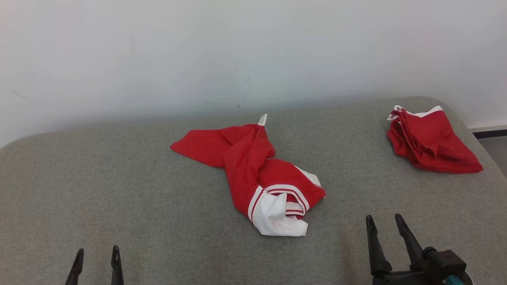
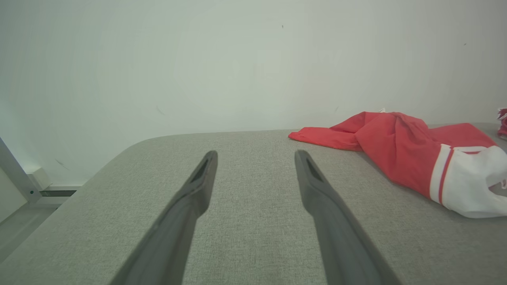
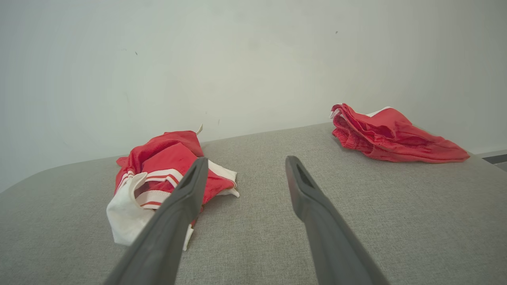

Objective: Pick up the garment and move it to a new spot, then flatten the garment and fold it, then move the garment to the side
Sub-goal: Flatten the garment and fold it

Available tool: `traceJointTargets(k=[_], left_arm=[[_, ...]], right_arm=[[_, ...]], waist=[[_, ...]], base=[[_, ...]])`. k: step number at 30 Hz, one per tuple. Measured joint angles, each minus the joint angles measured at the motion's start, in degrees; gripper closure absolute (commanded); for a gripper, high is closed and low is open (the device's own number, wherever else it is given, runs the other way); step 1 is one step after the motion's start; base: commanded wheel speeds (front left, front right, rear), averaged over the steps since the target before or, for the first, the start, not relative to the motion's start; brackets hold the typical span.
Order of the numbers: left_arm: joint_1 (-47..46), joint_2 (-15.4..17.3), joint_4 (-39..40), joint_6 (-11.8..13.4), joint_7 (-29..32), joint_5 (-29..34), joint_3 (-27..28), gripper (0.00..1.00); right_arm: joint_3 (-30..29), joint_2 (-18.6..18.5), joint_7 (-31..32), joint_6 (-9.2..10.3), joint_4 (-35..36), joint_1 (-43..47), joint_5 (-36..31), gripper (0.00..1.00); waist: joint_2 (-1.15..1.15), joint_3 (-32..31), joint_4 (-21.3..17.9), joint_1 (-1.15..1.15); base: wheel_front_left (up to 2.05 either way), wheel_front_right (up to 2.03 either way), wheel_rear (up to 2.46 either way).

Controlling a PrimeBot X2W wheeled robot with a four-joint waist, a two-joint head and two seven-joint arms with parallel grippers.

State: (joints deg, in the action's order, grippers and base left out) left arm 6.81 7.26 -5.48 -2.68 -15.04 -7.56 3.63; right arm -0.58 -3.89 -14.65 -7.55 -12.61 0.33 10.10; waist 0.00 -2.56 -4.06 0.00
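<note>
A crumpled red garment with white striped trim (image 1: 253, 174) lies at the centre of the head view on a grey woven fabric surface (image 1: 119, 190), a small white tag poking up at its far end. A second red cloth bundle (image 1: 431, 140) sits well apart at the upper right, near the pale wall (image 1: 198, 51). The left gripper (image 1: 98, 249) shows at the lower left and the right gripper (image 1: 383, 216) at the lower right, both with fingers spread apart and holding nothing, and neither touching the garment.
</note>
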Motion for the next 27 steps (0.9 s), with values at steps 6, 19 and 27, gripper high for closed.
traceJointTargets(k=[6, 19, 27], left_arm=[[0.02, 0.53, -0.18, -0.86, 0.26, -0.08, -0.86, 0.00], [0.03, 1.33, 0.16, -0.80, 1.31, -1.10, -1.31, 0.00], [0.08, 1.41, 0.16, -0.35, 1.35, -1.53, -1.52, 0.00]], right_arm=[[-0.09, 0.00, 0.10, 0.00, -0.14, 0.07, -0.04, 0.00], [-0.01, 0.10, 0.60, 0.00, -0.40, 0.63, -0.04, 0.00], [-0.02, 0.12, 1.04, 0.00, -0.32, 0.73, -0.04, 0.00]], waist=[[0.00, -0.38, 0.17, 0.00], [0.00, -0.95, 0.40, 0.00], [0.00, -0.71, 0.50, 0.00]], base=[[0.00, 0.00, 0.00], [0.00, 0.00, 0.00], [0.00, 0.00, 0.00]])
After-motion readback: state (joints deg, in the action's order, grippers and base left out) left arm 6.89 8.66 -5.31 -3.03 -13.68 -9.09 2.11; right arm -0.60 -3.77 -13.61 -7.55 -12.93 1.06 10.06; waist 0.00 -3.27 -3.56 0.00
